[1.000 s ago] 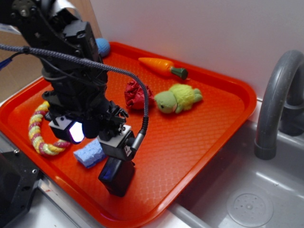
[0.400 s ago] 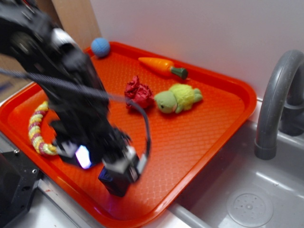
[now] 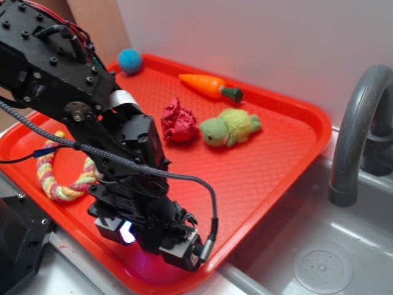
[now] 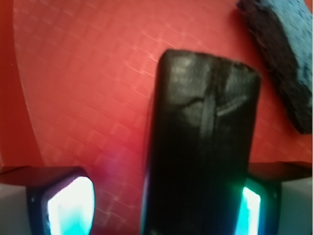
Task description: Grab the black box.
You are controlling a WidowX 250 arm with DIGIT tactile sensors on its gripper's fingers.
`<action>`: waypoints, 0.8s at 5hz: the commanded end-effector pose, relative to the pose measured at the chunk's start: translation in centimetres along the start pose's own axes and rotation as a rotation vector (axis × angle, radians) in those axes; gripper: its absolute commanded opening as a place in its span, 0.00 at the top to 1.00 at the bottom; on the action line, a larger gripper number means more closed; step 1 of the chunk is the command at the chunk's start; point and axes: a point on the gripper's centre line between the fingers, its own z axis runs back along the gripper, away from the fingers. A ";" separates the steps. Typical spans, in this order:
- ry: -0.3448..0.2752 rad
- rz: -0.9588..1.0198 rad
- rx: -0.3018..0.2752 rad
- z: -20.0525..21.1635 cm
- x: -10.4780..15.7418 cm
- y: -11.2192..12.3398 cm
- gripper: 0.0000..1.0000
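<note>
You have brought the gripper (image 3: 161,243) down low over the near edge of the red tray (image 3: 270,166); a second ago it hung higher, with the black box (image 4: 203,142) plain to see just below it and the blue sponge (image 4: 283,54) beside it, and now the arm body hides both from the exterior view. Go by the wrist view instead: the box lies flat on the tray between the two lit fingers (image 4: 66,203), hard against the right-hand one, with a clear gap of tray showing on the left side. So the jaws stand spread and nothing is clamped yet. The sponge sits just beyond the box, up and to the right, near it but apart. This looks like the last part of the descent, with the box already inside the opening, so the approach seems done and the close is what remains. Because the box sits off-centre, expect it to slide across the tray as the jaws come together, and watch that it does not twist out toward the sponge
</note>
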 end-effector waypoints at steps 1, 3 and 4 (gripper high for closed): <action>-0.040 0.041 -0.016 1.5 2.6 2.6 0.00; -0.005 0.061 0.012 0.6 3.5 3.2 1.00; 0.009 0.049 0.008 0.9 3.3 2.8 1.00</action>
